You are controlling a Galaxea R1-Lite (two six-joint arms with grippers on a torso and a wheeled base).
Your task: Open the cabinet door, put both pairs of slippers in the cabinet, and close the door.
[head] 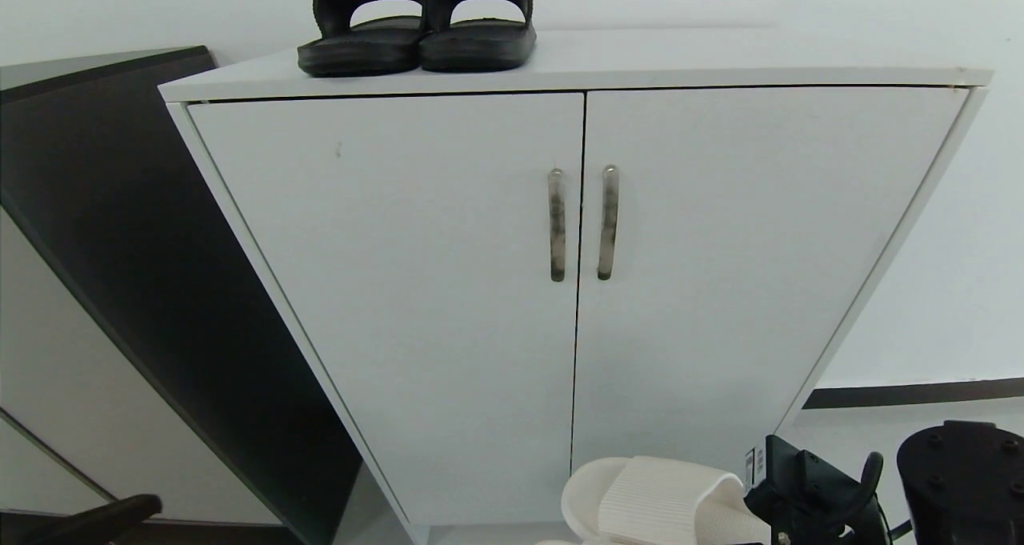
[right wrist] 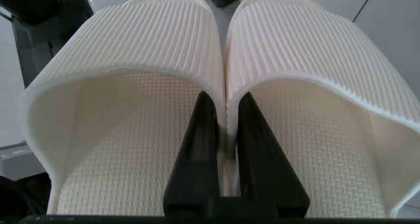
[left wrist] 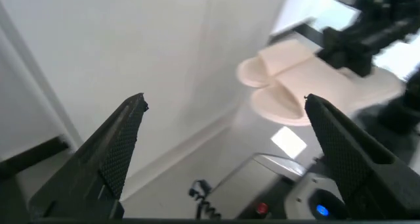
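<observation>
The white two-door cabinet [head: 576,289] stood with both doors shut, and its two upright metal bar handles [head: 557,225] were side by side at the centre seam. A pair of black open-toe slippers [head: 416,29] sat on the cabinet's top, towards its left end, the two touching each other.

A pair of cream ribbed rubber slippers [right wrist: 131,119] was low in front of the right-hand door, near its bottom edge. The right gripper [right wrist: 224,109] had hold of this pair. Its fingers were nearly closed, one inside each slipper, pinching the two inner side walls together. Whether the soles rested on the floor could not be determined.

The left gripper [left wrist: 224,104] was low before the cabinet front. Its fingers [left wrist: 121,145] were spread wide apart and held nothing. The cream pair lay beyond them, well apart.
</observation>
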